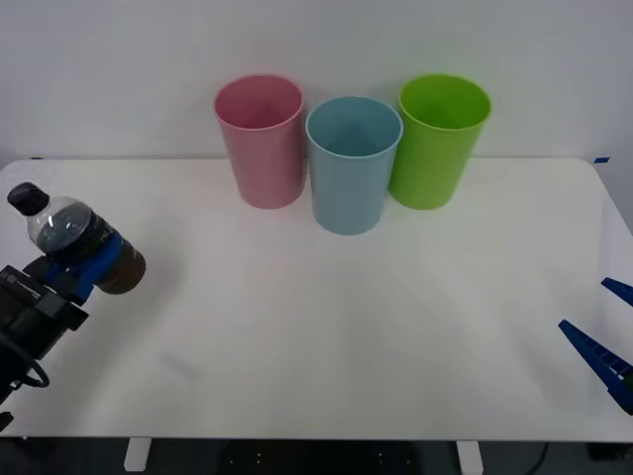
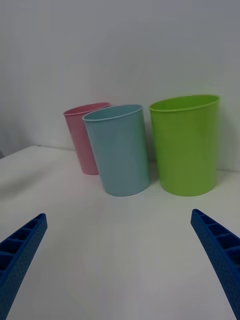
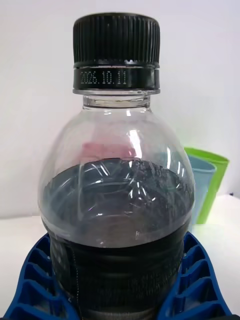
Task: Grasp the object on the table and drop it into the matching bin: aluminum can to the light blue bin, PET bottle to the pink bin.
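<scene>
Gripping the bottle [image 1: 74, 237] at nine o'clock, the left gripper [image 1: 84, 265] is carrying; next, swinging toward the pink bin [image 1: 261, 141] at twelve. Right gripper [image 1: 603, 346] is idling open at four.

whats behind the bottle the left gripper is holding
Through the PET bottle in the left gripper the pink bin shows faintly; beside it, light blue bin. The dark liquid hides everything lower.

PET bottle [image 1: 74, 242], black cap, dark liquid, upright, held above table [image 1: 326, 336] at left edge; pink bin [image 1: 261, 141] and light blue bin [image 1: 352, 163] upright at rear.
</scene>
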### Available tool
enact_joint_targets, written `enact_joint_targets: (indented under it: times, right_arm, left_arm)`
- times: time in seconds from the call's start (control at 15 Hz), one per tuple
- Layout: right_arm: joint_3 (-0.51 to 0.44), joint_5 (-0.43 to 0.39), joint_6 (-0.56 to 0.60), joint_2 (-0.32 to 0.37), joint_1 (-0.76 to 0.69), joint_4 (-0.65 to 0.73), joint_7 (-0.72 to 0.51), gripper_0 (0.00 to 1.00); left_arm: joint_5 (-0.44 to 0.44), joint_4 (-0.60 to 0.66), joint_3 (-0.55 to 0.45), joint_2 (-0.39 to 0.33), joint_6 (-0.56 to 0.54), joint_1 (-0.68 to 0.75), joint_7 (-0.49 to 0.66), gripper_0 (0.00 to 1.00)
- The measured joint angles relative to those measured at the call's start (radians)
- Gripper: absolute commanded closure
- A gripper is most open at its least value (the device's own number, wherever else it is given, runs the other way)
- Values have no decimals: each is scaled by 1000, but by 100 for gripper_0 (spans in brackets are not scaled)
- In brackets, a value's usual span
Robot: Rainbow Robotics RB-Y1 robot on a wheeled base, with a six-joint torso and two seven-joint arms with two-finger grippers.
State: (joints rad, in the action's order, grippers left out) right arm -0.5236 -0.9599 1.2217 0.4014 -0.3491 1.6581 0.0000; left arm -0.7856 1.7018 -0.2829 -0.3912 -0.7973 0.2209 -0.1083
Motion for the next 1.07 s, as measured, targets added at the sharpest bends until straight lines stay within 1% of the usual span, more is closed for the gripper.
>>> enact_joint_targets:
  times: [0.13, 0.27, 0.33, 0.67, 0.73, 0.87, 1.07]
  right_arm:
    - [0, 0, 0, 0, 0, 0, 0, 0]
    - [0, 0, 0, 0, 0, 0, 0, 0]
    - [0, 0, 0, 0, 0, 0, 0, 0]
    - [0, 0, 0, 0, 0, 0, 0, 0]
    - [0, 0, 0, 0, 0, 0, 0, 0]
    - [0, 0, 0, 0, 0, 0, 0, 0]
    - [0, 0, 0, 0, 0, 0, 0, 0]
  left_arm:
    - [-7, 58, -5, 0, 73, -12, 18, 100]
    - [-48, 74, -5, 0, 124, -69, 38, 100]
    - [-69, 74, -4, 0, 140, -104, 59, 100]
    - [-179, 73, -3, 0, 169, -239, 234, 100]
    - [-215, 73, -3, 0, 176, -263, 265, 100]
    - [-289, 60, -3, 3, 195, -315, 303, 100]
    - [-350, -23, 22, 4, 205, -417, 303, 100]
